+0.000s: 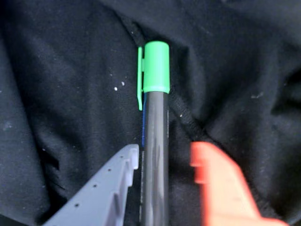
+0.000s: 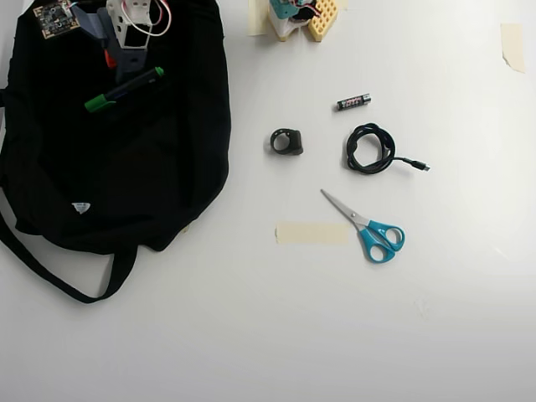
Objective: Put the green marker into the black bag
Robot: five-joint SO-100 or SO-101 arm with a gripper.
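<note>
The green marker has a dark barrel and a bright green cap, and it lies against the black bag's fabric. My gripper straddles the barrel and is open. The grey finger touches the barrel's left side, while the orange finger stands a little apart on the right. In the overhead view the marker lies slanted on the upper part of the black bag, cap toward the lower left. The gripper sits just above the marker's middle.
On the white table right of the bag are a small black battery, a black ring-shaped piece, a coiled black cable, blue-handled scissors and a tape strip. The arm's base stands at the top edge.
</note>
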